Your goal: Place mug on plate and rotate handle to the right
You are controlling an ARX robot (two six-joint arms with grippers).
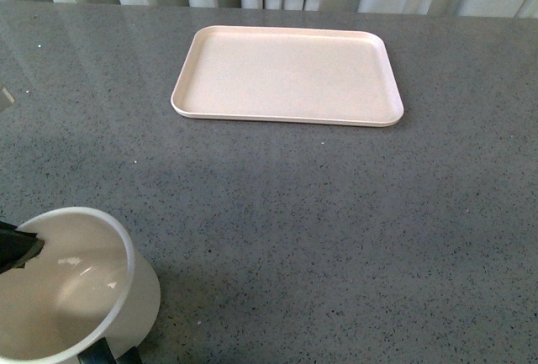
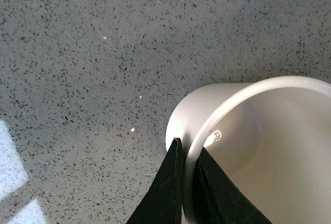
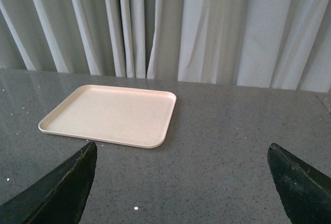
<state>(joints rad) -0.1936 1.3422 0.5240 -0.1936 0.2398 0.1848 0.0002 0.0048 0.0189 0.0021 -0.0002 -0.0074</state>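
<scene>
The left tool (image 2: 189, 147) pinches the mug (image 1: 97, 292) rim (perhaps lifted), well apart from the plate (image 1: 286, 74); right tool (image 3: 181, 146) gapes.

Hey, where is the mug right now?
In the front view the mug is at the near left of the grey table, well short of the plate, its rim pinched by the left gripper.

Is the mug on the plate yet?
Off. The left gripper pinches the mug by its rim, well short of the plate, which lies bare.
</scene>
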